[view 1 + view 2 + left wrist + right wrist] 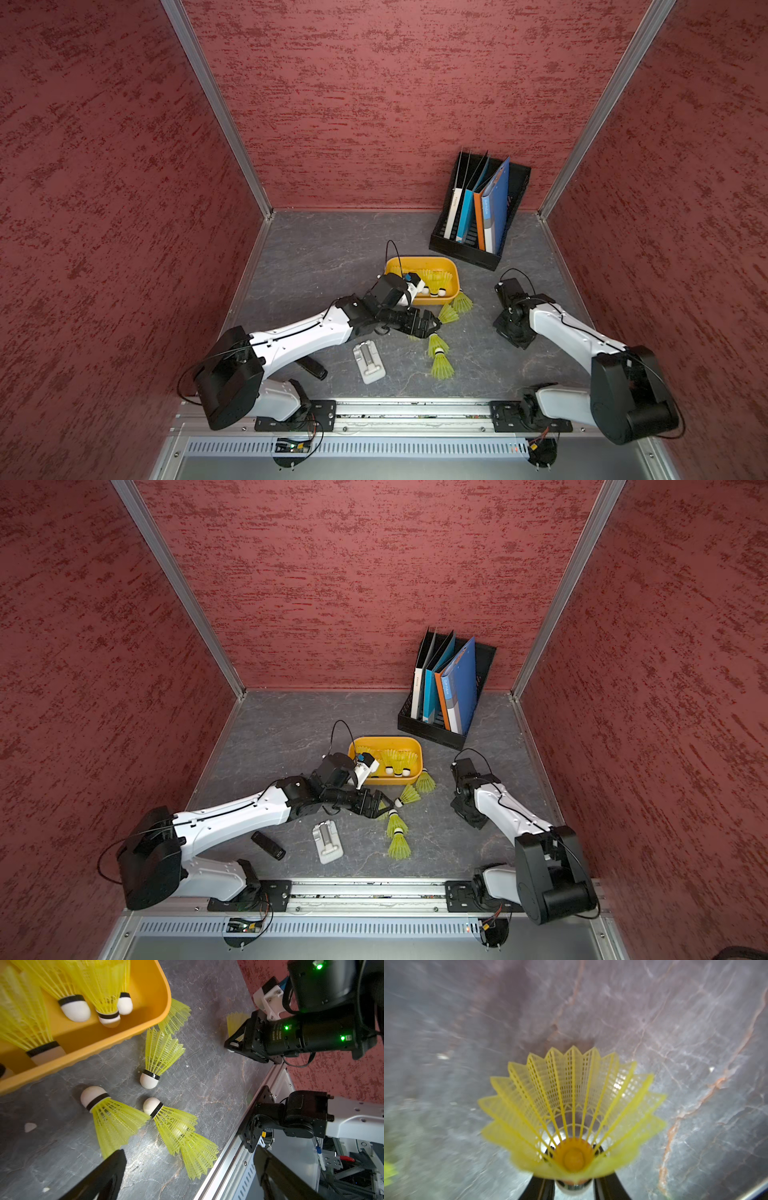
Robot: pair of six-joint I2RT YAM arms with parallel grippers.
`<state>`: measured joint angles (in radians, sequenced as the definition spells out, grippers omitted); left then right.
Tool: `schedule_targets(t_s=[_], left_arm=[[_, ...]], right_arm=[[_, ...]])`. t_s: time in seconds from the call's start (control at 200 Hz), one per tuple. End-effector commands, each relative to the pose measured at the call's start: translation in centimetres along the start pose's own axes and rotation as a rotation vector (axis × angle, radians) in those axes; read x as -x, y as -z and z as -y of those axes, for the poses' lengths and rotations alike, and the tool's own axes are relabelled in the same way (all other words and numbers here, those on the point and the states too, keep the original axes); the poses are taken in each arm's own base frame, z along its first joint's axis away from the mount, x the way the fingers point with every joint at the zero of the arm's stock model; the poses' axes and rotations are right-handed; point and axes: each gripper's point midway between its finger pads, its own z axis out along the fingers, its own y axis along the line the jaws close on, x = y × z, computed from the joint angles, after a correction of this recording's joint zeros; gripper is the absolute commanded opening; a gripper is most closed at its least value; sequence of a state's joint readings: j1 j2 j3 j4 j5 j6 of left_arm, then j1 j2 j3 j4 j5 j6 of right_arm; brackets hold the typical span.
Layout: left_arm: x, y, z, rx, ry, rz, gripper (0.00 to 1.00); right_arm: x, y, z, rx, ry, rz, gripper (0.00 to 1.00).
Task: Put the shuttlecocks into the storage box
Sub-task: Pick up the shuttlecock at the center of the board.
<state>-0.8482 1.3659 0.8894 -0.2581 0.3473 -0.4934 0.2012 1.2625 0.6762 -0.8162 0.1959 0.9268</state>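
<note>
Several neon yellow-green shuttlecocks (434, 282) lie in the orange-yellow storage box (419, 262) at mid-table. Several more shuttlecocks (442, 368) lie on the grey table just in front of it, also seen in the left wrist view (112, 1118). My left gripper (187, 1178) is open and empty, low over that loose group, in both top views (432, 326) (384, 806). My right gripper (574, 1186) is shut on one shuttlecock (571, 1101) by its white tip, skirt pointing up toward the wrist. It hangs right of the box, its fingers hidden under the wrist (515, 328) in the top views.
A black file rack with folders (478, 212) stands at the back right behind the box. A pale grey flat object (369, 361) and a small black object (311, 368) lie at the front left. Red walls close three sides; a metal rail (415, 411) runs along the front.
</note>
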Motion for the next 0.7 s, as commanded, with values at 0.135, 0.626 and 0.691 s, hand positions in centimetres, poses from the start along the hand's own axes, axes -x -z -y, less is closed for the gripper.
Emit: schedule_targets(t_s=[0.135, 0.626, 0.691], left_arm=[[5.0, 4.6, -1.5, 0.027, 0.057, 0.111, 1.0], [7.6, 9.1, -7.6, 0.162, 0.125, 0.188, 1.0], [7.5, 9.2, -8.1, 0.175, 0.131, 0.189, 1.0]], right_arm=[[3.4, 6.9, -5.0, 0.142, 0.158, 0.191, 0.2], [-3.3, 13.3, -20.5, 0.442, 0.605, 0.263, 0.21], [-4.5, 13.1, -22.0, 0.458, 0.66, 0.255, 0.21]])
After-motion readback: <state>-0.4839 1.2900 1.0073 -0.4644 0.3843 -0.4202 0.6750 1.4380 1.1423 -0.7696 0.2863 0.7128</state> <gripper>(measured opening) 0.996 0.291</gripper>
